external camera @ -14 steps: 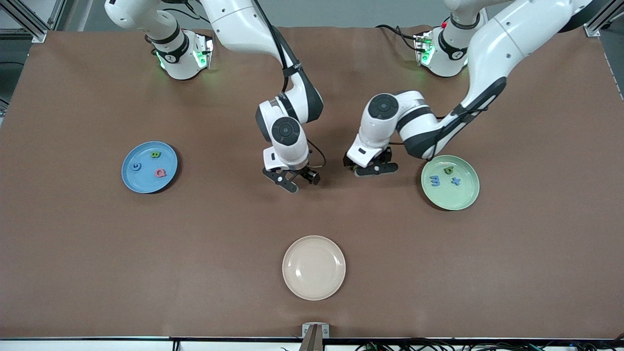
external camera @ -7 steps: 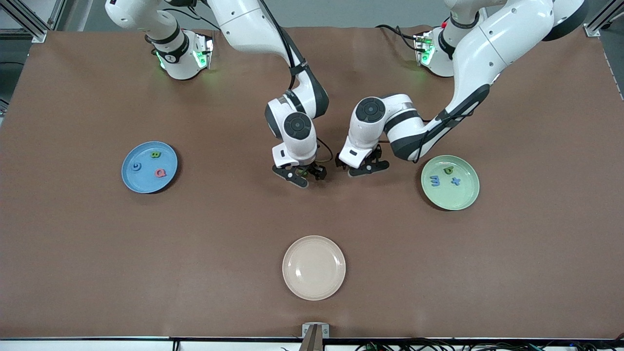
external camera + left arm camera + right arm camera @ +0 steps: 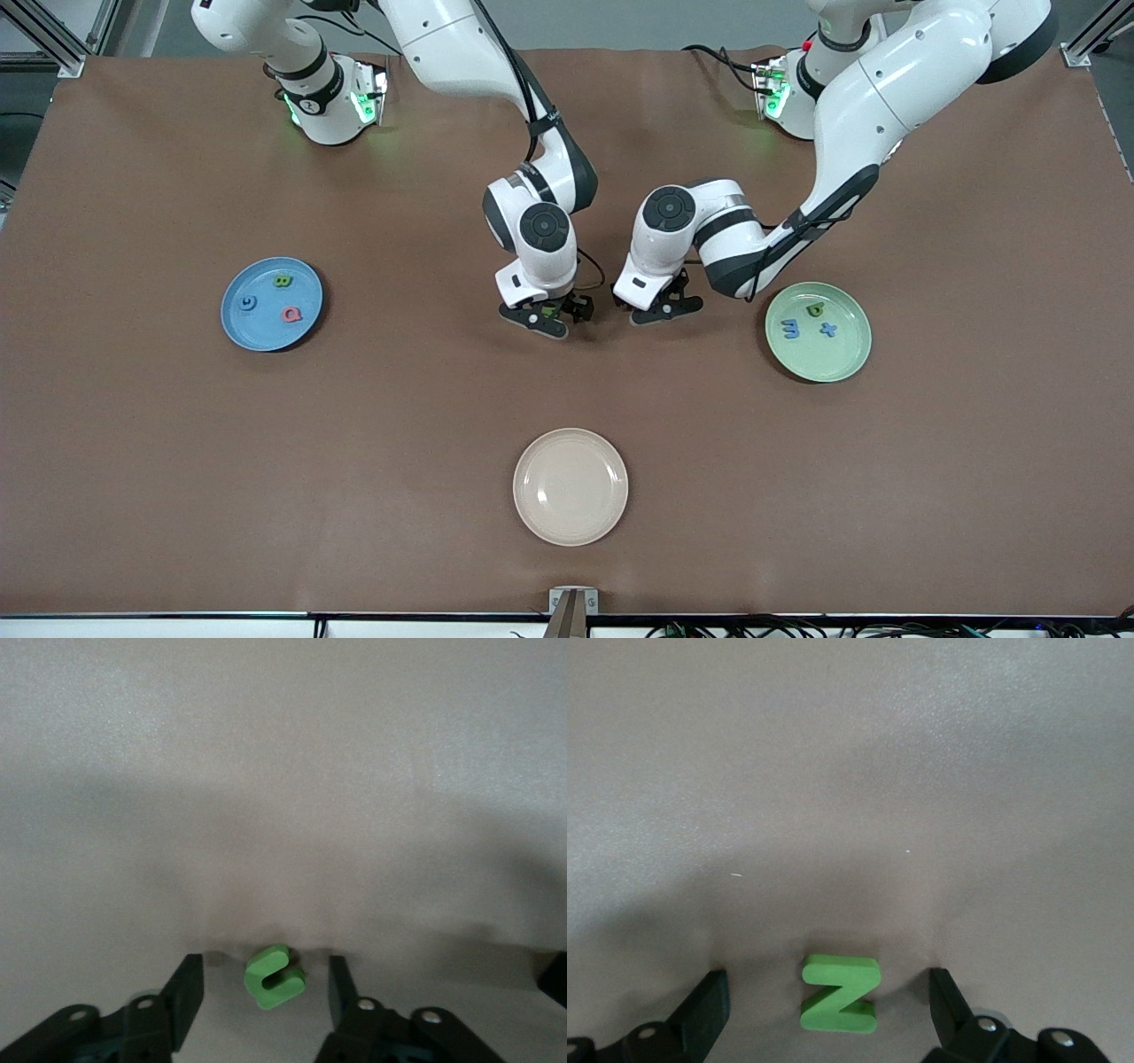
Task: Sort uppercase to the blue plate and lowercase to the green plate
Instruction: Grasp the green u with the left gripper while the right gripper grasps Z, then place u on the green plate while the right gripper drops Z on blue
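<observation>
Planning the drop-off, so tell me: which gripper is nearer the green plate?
Left. The left gripper is down beside the green plate; the right gripper is farther toward the blue plate.

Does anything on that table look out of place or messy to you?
Nothing is spilled or broken. Two green letters still lie on the bare table between the plates: a u-shaped one between the left claw fingers, and a Z between the open right claw fingers. The cream plate holds nothing.

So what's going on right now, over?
Left gripper jaws open around green u-shaped letter on table. Right gripper jaws open around green Z. Neither gripped yet. Nothing in the way.
</observation>
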Controlling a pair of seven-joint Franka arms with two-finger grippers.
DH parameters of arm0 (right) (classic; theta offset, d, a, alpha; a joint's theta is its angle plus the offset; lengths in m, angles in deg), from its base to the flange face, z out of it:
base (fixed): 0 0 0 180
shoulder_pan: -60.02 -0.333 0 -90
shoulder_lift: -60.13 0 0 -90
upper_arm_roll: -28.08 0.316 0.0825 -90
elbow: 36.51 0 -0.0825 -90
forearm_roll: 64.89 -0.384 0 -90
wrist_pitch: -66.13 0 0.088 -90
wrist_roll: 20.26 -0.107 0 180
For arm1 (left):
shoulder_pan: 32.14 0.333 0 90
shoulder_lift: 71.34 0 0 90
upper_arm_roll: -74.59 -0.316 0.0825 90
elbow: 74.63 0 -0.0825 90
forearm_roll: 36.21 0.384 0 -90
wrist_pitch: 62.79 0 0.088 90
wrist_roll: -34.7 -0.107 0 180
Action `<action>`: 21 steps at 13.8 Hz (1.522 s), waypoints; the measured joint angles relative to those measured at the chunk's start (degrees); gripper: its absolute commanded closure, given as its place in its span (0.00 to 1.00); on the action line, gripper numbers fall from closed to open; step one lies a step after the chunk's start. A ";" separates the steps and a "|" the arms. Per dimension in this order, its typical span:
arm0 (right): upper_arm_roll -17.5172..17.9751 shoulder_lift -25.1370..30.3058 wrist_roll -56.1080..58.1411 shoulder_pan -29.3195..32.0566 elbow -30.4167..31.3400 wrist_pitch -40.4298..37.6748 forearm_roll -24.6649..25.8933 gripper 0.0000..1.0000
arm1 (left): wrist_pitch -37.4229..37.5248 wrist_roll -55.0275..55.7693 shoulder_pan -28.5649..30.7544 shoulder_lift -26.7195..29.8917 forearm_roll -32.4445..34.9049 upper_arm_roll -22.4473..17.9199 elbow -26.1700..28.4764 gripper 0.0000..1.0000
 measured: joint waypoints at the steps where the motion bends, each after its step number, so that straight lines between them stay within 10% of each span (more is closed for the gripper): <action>1: -0.01 0.00 0.20 -0.03 -0.01 0.03 0.14 0.16 | -0.01 0.00 -0.01 -0.02 0.00 -0.01 0.00 0.53; 10: -0.40 0.71 2.42 -0.09 0.18 -1.19 0.42 0.93 | -0.04 0.77 -0.23 -0.37 0.00 -0.10 -0.04 0.85; 15: -1.63 0.73 3.10 -0.06 0.27 -3.30 0.42 1.00 | 0.35 0.72 2.23 0.24 0.00 0.84 -0.38 0.86; 21: -15.28 2.77 23.61 0.48 0.43 -21.00 0.40 1.00 | 13.94 -12.35 28.39 3.10 0.00 22.00 5.56 0.86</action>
